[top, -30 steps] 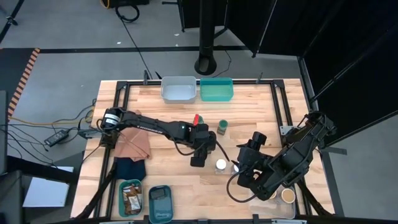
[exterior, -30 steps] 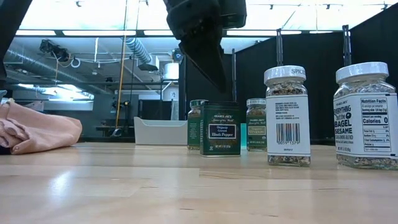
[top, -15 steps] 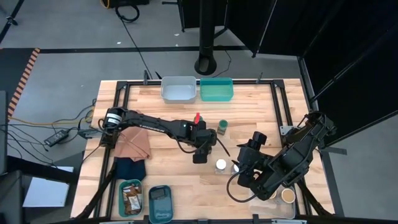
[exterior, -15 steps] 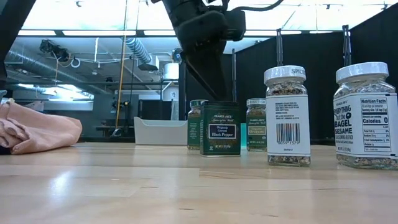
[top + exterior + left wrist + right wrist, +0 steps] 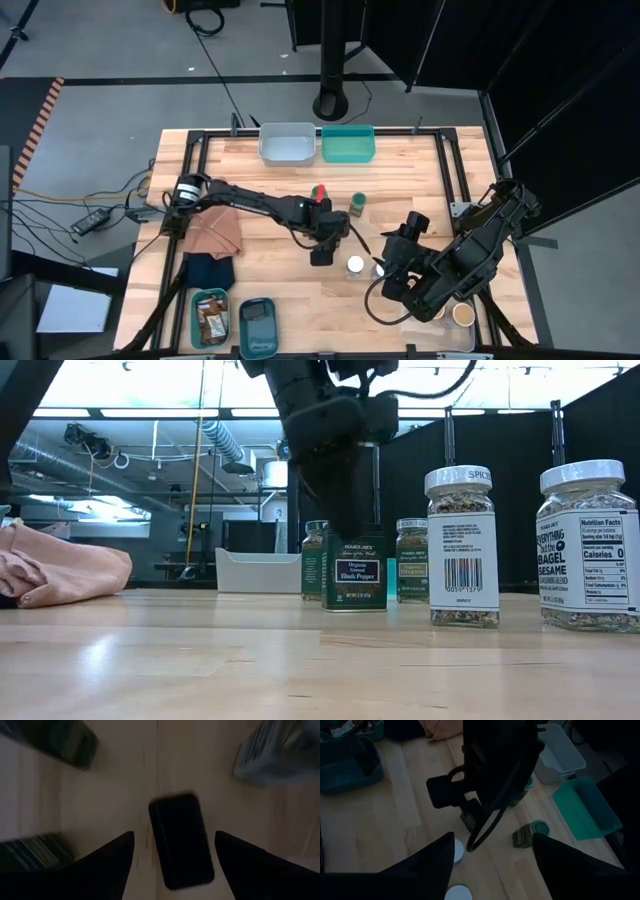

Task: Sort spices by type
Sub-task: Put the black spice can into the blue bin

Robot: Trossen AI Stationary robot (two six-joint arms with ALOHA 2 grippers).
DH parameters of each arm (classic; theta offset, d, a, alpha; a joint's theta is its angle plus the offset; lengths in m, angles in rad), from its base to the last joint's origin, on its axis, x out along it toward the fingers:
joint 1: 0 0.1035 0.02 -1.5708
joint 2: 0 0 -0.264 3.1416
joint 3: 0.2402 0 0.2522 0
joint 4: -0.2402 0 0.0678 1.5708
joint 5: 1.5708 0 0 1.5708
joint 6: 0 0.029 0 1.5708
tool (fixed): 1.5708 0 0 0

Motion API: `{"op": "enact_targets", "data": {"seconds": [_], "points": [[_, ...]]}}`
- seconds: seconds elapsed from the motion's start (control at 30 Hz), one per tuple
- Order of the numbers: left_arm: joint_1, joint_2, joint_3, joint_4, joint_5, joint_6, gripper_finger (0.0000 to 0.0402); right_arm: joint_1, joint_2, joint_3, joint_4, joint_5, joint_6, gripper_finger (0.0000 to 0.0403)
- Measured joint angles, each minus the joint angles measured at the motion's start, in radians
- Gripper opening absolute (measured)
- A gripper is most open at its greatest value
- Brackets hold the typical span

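A small black pepper box (image 5: 354, 568) stands upright on the table among the spices. My left gripper (image 5: 174, 834) hangs over it, open, pointing down, with one finger on each side of the box's top (image 5: 181, 840) and a gap showing on both sides. In the high view this gripper (image 5: 320, 246) is at mid-table. Two white-lidded jars (image 5: 462, 545) (image 5: 595, 545) and a green-lidded jar (image 5: 412, 560) stand nearby. My right gripper (image 5: 492, 845) waits, open, near the table's right near side (image 5: 392, 264).
A white bin (image 5: 286, 142) and a teal bin (image 5: 348, 143) sit at the far edge. Two blue bins (image 5: 210, 315) (image 5: 257, 325) sit at the near left, beside a brown cloth (image 5: 213, 232) and a dark blue cloth (image 5: 208, 270). A tan-topped jar (image 5: 463, 314) stands near the right arm.
My left gripper has come down toward the black pepper box, from just above it until its fingers reach the box's top. It has stayed open. The box and the jars have not moved.
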Motion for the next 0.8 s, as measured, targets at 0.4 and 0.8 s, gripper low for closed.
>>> {"op": "enact_targets", "data": {"seconds": [0.4, 0.8], "points": [[0.0, 0.017, 0.0, 0.005, 0.016, -0.019, 0.0252, 0.0, 0.0, 0.0, -0.005, 0.0, 0.0, 0.0275], [0.002, 0.017, 0.0, 0.006, 0.016, -0.017, 0.0146, 0.0, 0.0, 0.0, -0.007, 0.0, 0.0, 0.0274]]}}
